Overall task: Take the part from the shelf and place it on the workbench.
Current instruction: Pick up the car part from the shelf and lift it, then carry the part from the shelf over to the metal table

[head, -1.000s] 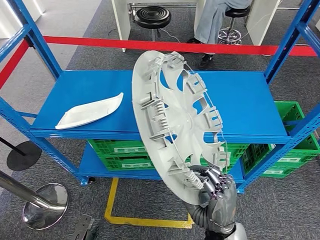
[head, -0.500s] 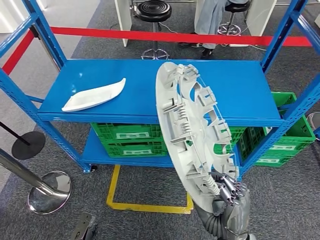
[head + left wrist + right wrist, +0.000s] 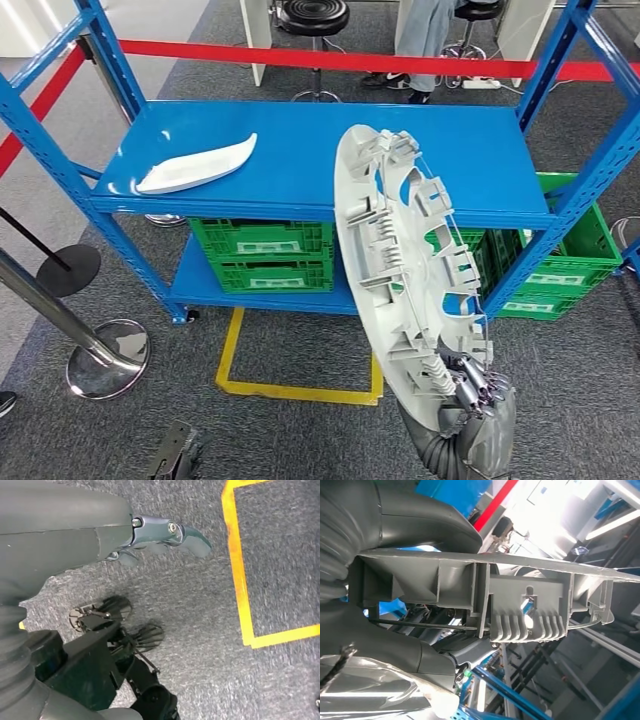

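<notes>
Since the earlier frames your whole view has slid back from the rack, so the camera has moved, and the wheel cover [image 3: 404,270] now sits lower and further right in the head view, clear of the shelf [image 3: 302,160] it came from. You have the part in your right hand [image 3: 472,415], fingers [image 3: 474,378] clamped on its lower rim; the right wrist view shows the thumb on one face and the fingers on the ribbed inner side, so it is pinched edge-on and stands nearly upright, tilted a little. Your left hand [image 3: 166,535] hangs low over the carpet with nothing in it; how far its fingers are spread you cannot tell. I judge the pick finished and the carry under way: next you need to turn toward the bench, which is not in sight here, and lay the cover down flat. Mind that a rim pinch on so broad a disc may let it swing or slip. Near your feet lie a yellow floor marking [image 3: 298,388] and, to your left, a chrome stanchion base [image 3: 109,358]. Beyond, green crates [image 3: 260,255] fill the lower shelf, a white trim piece [image 3: 196,166] rests on the upper one, and a red barrier tape [image 3: 340,58] and a stool [image 3: 311,16] stand behind.
</notes>
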Robot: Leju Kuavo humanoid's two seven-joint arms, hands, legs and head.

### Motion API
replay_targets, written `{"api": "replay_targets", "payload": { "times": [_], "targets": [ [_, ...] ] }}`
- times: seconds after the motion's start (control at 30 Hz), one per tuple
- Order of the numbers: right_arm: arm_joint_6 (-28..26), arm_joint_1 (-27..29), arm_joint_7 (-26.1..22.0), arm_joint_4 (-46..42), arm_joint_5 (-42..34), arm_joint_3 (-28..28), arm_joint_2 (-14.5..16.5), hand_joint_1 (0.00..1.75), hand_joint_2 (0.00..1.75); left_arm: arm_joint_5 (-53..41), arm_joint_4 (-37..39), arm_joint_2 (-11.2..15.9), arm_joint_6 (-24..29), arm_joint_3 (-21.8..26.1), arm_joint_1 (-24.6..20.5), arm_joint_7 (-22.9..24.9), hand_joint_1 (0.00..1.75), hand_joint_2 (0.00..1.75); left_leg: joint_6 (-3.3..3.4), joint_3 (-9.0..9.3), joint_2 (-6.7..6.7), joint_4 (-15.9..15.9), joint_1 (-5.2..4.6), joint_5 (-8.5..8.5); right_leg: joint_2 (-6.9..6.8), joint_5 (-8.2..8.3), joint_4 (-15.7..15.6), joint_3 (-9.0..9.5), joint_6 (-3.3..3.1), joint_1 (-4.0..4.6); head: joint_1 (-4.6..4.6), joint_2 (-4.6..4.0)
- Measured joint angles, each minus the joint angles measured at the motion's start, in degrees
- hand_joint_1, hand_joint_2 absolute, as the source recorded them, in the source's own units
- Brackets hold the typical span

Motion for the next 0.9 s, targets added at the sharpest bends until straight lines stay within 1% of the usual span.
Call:
{"api": "replay_targets", "payload": {
  "times": [0.03, 0.07, 0.1, 0.13, 0.17, 0.2, 0.23, 0.27, 0.3, 0.33, 0.37, 0.4, 0.43, 0.47, 0.5, 0.53, 0.57, 0.6, 0.63, 0.67, 0.7, 0.73, 0.77, 0.8, 0.83, 0.87, 0.9],
  "targets": [
    [0.0, 0.1, -0.1, -0.1, -0.1, 0.0, 0.0, 1.75, 1.75, -0.1, 0.0, 0.0, 0.0, 0.0, 0.0, 0.1, 0.00, 1.75, 0.12, -0.28, -0.01, -0.5, -0.09, 0.39, -0.08, 0.50, -0.1, -0.18, 0.33, -0.10, 0.01, 0.00],
    [0.0, 0.3, -0.1, -0.2, -0.2, -0.1, 0.0, 1.75, 1.75, -0.2, 0.0, 0.0, 0.0, 0.0, 0.0, 0.2, 0.00, 1.75, 0.31, -0.68, 0.05, -0.8, -0.07, 1.05, 0.02, 0.29, 0.1, -0.52, 0.60, -0.17, -0.01, 0.00],
    [0.0, 0.5, -0.2, -0.3, -0.3, -0.2, 0.0, 1.75, 1.75, -0.3, 0.0, -0.1, 0.0, 0.0, 0.1, 0.3, 0.00, 1.75, 0.57, -1.24, 0.12, -1.1, 0.05, 1.81, 0.27, -0.91, 1.0, -1.11, 0.84, -0.18, 0.04, 0.00],
    [0.0, 0.7, -0.2, -0.4, -0.3, -0.3, 0.0, 1.75, 1.75, -0.4, 0.0, -0.1, 0.0, 0.0, 0.1, 0.4, 0.00, 1.75, 0.75, -1.95, 0.19, -1.4, 0.20, 2.63, 0.58, -3.16, 2.8, -1.91, 1.05, -0.19, 0.14, 0.00],
    [0.0, 0.8, -0.3, -0.5, -0.3, -0.5, 0.0, 1.75, 1.75, -0.5, 0.0, 0.0, 0.0, 0.0, 0.1, 0.4, 0.00, 1.75, 0.88, -2.73, 0.25, -1.4, 0.30, 3.36, 0.88, -6.18, 5.7, -2.89, 1.22, -0.28, 0.22, 0.00],
    [0.0, 0.9, -0.4, -0.5, -0.3, -0.7, 0.0, 1.75, 1.75, -0.6, 0.0, 0.0, 0.0, 0.0, 0.1, 0.5, 0.00, 1.75, 0.97, -3.71, 0.24, -1.3, 0.32, 4.07, 1.06, -8.95, 9.4, -3.79, 1.42, -0.32, 0.33, 0.00],
    [0.0, 1.0, -0.4, -0.6, -0.3, -0.8, 0.0, 1.75, 1.75, -0.7, 0.0, 0.0, 0.0, 0.0, 0.1, 0.5, 0.00, 1.75, 0.93, -4.68, 0.25, -1.2, 0.33, 4.78, 1.11, -10.62, 12.9, -4.34, 1.61, -0.38, 0.40, 0.00],
    [0.0, 1.2, -0.4, -0.7, -0.3, -0.9, 0.0, 1.75, 1.75, -0.7, 0.0, -0.1, -0.1, 0.0, 0.1, 0.5, 0.00, 1.75, 0.84, -5.70, 0.26, -1.1, 0.36, 5.49, 1.12, -10.81, 15.5, -4.33, 1.79, -0.43, 0.41, 0.00],
    [0.0, 1.4, -0.4, -0.8, -0.2, -1.1, 0.0, 1.75, 1.75, -0.8, 0.0, -0.1, -0.1, 0.0, 0.1, 0.6, 0.00, 1.75, 0.70, -6.81, 0.27, -0.8, 0.42, 6.14, 1.11, -9.68, 16.3, -3.51, 1.95, -0.48, 0.43, 0.00],
    [0.0, 1.5, -0.4, -0.9, -0.2, -1.2, 0.0, 1.75, 1.75, -0.9, 0.0, -0.1, -0.2, 0.0, 0.1, 0.6, 0.00, 1.75, 0.51, -7.91, 0.27, -0.4, 0.51, 6.72, 1.11, -7.85, 15.0, -1.75, 2.07, -0.57, 0.42, 0.00],
    [0.0, 1.6, -0.4, -1.0, -0.2, -1.3, 0.0, 1.75, 1.75, -0.9, 0.0, -0.1, -0.2, 0.0, 0.1, 0.6, 0.00, 1.75, 0.27, -8.93, 0.25, 0.1, 0.59, 7.22, 1.13, -6.33, 11.8, 0.92, 2.23, -0.71, 0.42, 0.00],
    [0.0, 1.7, -0.4, -1.1, -0.2, -1.3, 0.0, 1.75, 1.75, -0.9, 0.0, -0.1, -0.2, -0.1, 0.1, 0.7, 0.00, 1.75, 0.00, -9.90, 0.18, 0.7, 0.58, 7.62, 1.24, -6.08, 7.4, 4.32, 2.43, -0.83, 0.45, 0.00],
    [0.0, 1.7, -0.4, -1.2, -0.2, -1.4, 0.0, 1.75, 1.75, -1.0, 0.0, -0.1, -0.2, -0.1, 0.1, 0.7, 0.00, 1.75, -0.30, -10.65, 0.11, 1.3, 0.53, 8.01, 1.41, -6.70, 3.4, 7.19, 2.24, -0.87, 0.44, 0.01],
    [0.0, 1.8, -0.4, -1.3, -0.2, -1.4, 0.0, 1.75, 1.75, -1.1, 0.0, 0.0, -0.2, -0.1, 0.1, 0.8, 0.00, 1.75, -0.56, -11.13, 0.04, 1.9, 0.47, 8.40, 1.52, -7.65, 0.4, 9.00, 2.00, -0.87, 0.48, 0.01],
    [0.0, 1.9, -0.4, -1.5, -0.2, -1.4, 0.0, 1.75, 1.75, -1.1, 0.0, 0.0, -0.1, -0.1, 0.1, 0.9, 0.00, 1.75, -0.79, -11.48, -0.02, 2.2, 0.41, 8.81, 1.63, -8.45, -1.2, 9.78, 1.60, -0.75, 0.51, 0.01],
    [0.0, 2.1, -0.4, -1.6, -0.2, -1.5, 0.0, 1.75, 1.75, -1.2, 0.0, 0.0, -0.1, -0.1, 0.1, 1.0, 0.00, 1.75, -1.00, -11.64, -0.07, 2.4, 0.43, 9.27, 1.55, -8.42, -1.3, 9.39, 0.93, -0.67, 0.53, 0.01],
    [0.0, 2.2, -0.4, -1.8, -0.2, -1.5, 0.0, 1.75, 1.75, -1.2, 0.0, 0.1, -0.1, -0.1, 0.1, 1.0, 0.00, 1.75, -1.23, -11.84, -0.10, 2.5, 0.54, 9.19, 1.35, -8.03, -1.3, 8.83, 0.47, -0.67, 0.58, 0.01],
    [0.0, 2.3, -0.4, -1.9, -0.2, -1.5, 0.1, 1.75, 1.75, -1.3, 0.0, 0.1, -0.1, -0.1, 0.2, 1.1, 0.00, 1.75, -1.56, -12.16, -0.11, 3.2, 0.66, 8.00, 1.18, -7.53, -1.2, 8.37, -0.11, -0.67, 0.51, 0.01],
    [-0.1, 2.4, -0.4, -2.0, -0.2, -1.6, 0.1, 1.75, 1.75, -1.4, 0.0, 0.2, -0.2, -0.1, 0.3, 1.1, 0.00, 1.75, -1.93, -12.69, -0.11, 5.1, 0.80, 5.66, 0.99, -6.90, -1.2, 7.75, -0.61, -0.70, 0.44, 0.00],
    [-0.1, 2.5, -0.4, -2.2, -0.2, -1.7, 0.1, 1.75, 1.75, -1.5, 0.0, 0.2, -0.2, -0.1, 0.3, 1.2, 0.00, 1.75, -2.31, -13.38, -0.08, 8.0, 0.99, 2.50, 0.86, -6.24, -1.2, 7.11, -0.95, -0.68, 0.35, 0.00],
    [-0.1, 2.6, -0.4, -2.3, -0.2, -1.7, 0.2, 1.75, 1.75, -1.6, 0.0, 0.2, -0.2, -0.1, 0.4, 1.2, 0.00, 1.75, -2.61, -14.11, -0.04, 11.8, 1.16, -0.70, 0.77, -5.52, -1.2, 6.42, -1.14, -0.57, 0.26, 0.00],
    [-0.1, 2.7, -0.4, -2.3, -0.2, -1.8, 0.2, 1.75, 1.75, -1.6, 0.0, 0.1, -0.2, -0.1, 0.3, 1.2, 0.00, 1.75, -2.78, -14.65, -0.03, 15.5, 1.31, -2.93, 0.69, -4.80, -1.1, 5.69, -1.19, -0.45, 0.25, 0.00],
    [-0.1, 2.8, -0.3, -2.4, -0.2, -1.8, 0.2, 1.75, 1.75, -1.7, 0.0, 0.1, -0.2, -0.2, 0.3, 1.2, 0.00, 1.75, -2.81, -14.67, -0.03, 18.2, 1.42, -3.74, 0.61, -4.11, -1.1, 4.92, -1.21, -0.30, 0.26, 0.00],
    [-0.1, 2.8, -0.3, -2.4, -0.2, -1.9, 0.2, 1.75, 1.75, -1.7, 0.0, 0.1, -0.2, -0.2, 0.4, 1.2, 0.00, 1.75, -2.69, -13.88, -0.03, 19.2, 1.47, -3.35, 0.55, -3.42, -1.0, 4.05, -1.23, -0.14, 0.25, 0.00],
    [-0.1, 2.9, -0.3, -2.4, -0.2, -1.9, 0.2, 1.75, 1.75, -1.7, 0.0, 0.1, -0.2, -0.2, 0.4, 1.2, 0.00, 1.75, -2.42, -12.10, -0.03, 17.9, 1.42, -2.04, 0.50, -2.79, -0.9, 3.14, -1.22, 0.02, 0.26, 0.00],
    [-0.1, 2.9, -0.3, -2.5, -0.2, -1.9, 0.2, 1.75, 1.75, -1.7, 0.0, 0.1, -0.2, -0.2, 0.3, 1.2, 0.00, 1.75, -1.97, -9.35, -0.03, 14.6, 1.27, -0.56, 0.47, -2.19, -0.8, 2.32, -1.19, 0.14, 0.27, 0.00],
    [-0.1, 3.0, -0.2, -2.6, -0.2, -1.9, 0.2, 1.75, 1.75, -1.7, 0.0, 0.2, -0.2, -0.2, 0.3, 1.2, 0.00, 1.75, -1.43, -5.95, -0.03, 10.1, 1.00, 0.32, 0.46, -1.66, -0.7, 1.68, -1.09, 0.23, 0.27, 0.00]
  ]
}}
